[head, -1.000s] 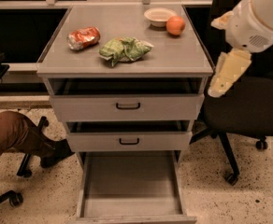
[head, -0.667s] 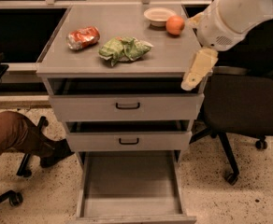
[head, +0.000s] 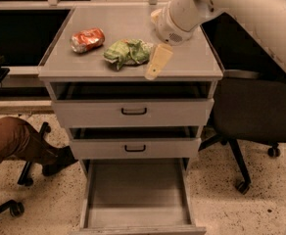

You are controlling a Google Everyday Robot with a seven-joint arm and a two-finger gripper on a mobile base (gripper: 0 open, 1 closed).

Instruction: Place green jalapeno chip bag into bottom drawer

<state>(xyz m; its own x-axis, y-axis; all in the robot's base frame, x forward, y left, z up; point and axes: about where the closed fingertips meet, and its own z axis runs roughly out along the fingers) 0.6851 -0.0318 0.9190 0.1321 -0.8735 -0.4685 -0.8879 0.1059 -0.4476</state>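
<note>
Green jalapeno chip bag (head: 127,53) lies crumpled on the grey cabinet top (head: 194,58), just beside the gripper (head: 157,62). Whether the gripper is open or closed cannot be told. The white arm (head: 231,4) covers the top's far corner. Below, the bottom drawer (head: 138,195) is pulled out.

Green-white bag (head: 128,53), orange-red can (head: 87,39), cream hand (head: 157,62) beside bag, grey bottom drawer (head: 138,197).

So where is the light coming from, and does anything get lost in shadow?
Camera view: warm light from above evenly lights the cabinet top, the green jalapeno chip bag and the gripper just beside it; the crushed can shows small glints; the bottom drawer is lit inside, but the gaps above the two upper drawers go dark.
</note>
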